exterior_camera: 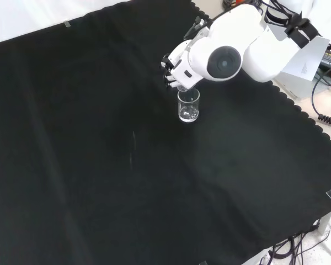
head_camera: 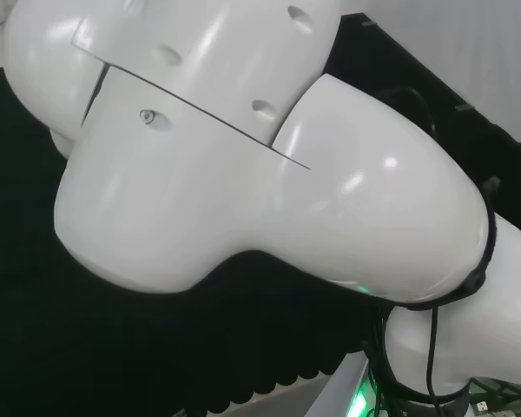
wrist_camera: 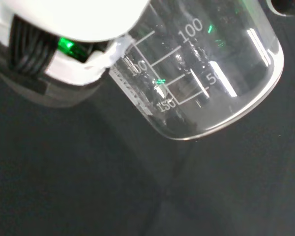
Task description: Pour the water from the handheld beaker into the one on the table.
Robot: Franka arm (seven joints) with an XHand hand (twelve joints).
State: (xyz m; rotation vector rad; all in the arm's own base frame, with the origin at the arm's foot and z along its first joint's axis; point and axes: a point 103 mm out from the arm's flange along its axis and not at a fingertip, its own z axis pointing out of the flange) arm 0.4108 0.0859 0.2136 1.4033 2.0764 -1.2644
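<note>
Black cloth (exterior_camera: 99, 165), scalloped edge, cables (exterior_camera: 325, 110) just beyond.

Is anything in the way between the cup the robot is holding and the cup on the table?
Nothing visible. In the front view the hand tips its beaker right above the standing beaker.

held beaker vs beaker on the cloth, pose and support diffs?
The handheld beaker is tipped steeply and gripped in the hand; the table beaker stands upright and free on the black cloth. In the front view the handheld one sits just above the other's rim. Both are clear glass.
</note>
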